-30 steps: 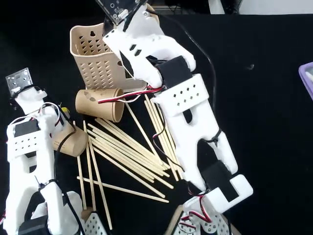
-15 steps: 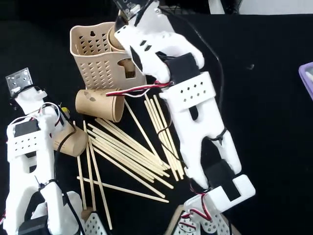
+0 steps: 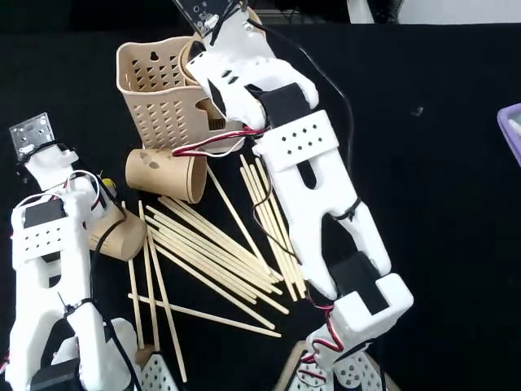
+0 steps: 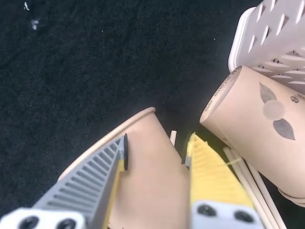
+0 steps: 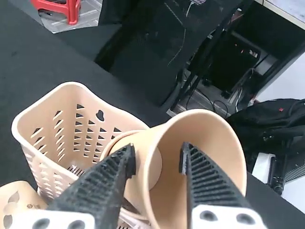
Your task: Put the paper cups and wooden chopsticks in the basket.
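Note:
My left gripper (image 4: 158, 143) is part open at a paper cup (image 4: 152, 181) lying on the black table, seen in the high view at the left (image 3: 126, 236). A second cup (image 3: 167, 173) lies on its side next to it, against the foot of the beige basket (image 3: 159, 98). My right gripper (image 5: 156, 155) hangs over the basket's rim (image 5: 57, 95), shut on the wall of a third cup (image 5: 209, 143), one finger inside it. Another cup (image 5: 121, 143) sits inside the basket. Several wooden chopsticks (image 3: 212, 252) lie scattered in front of the basket.
The right arm (image 3: 309, 187) stretches across the chopstick pile toward the basket. A purple container edge (image 3: 510, 126) shows at the far right. The table to the right of the arm is bare black cloth.
The right arm has swung slightly back to the left over the basket with its cup. The left arm and its cup have not moved.

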`<state>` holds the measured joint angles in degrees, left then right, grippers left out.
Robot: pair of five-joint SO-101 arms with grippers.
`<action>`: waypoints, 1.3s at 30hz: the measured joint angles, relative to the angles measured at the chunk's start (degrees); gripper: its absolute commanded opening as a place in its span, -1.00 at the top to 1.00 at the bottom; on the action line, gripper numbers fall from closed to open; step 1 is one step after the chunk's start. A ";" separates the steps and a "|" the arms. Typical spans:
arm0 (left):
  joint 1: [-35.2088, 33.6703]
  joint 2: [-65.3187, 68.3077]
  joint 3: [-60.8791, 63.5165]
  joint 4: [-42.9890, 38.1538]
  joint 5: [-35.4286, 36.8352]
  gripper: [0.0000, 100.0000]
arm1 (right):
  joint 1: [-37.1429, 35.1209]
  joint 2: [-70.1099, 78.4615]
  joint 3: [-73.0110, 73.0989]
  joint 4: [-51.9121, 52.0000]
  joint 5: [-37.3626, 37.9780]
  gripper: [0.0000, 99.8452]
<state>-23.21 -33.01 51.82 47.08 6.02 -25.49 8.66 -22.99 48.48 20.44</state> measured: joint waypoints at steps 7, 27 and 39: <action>0.00 0.00 0.00 0.00 0.00 0.57 | -3.16 0.53 -1.23 -0.35 0.35 0.68; 0.00 0.00 0.00 0.00 0.00 0.57 | -4.57 0.53 -22.33 16.88 0.44 0.68; 0.00 0.00 0.00 0.00 0.00 0.57 | -4.40 -0.88 -39.12 50.90 0.44 0.68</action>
<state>-23.21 -33.01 51.82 47.08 6.02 -29.89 7.78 -62.11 99.38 20.88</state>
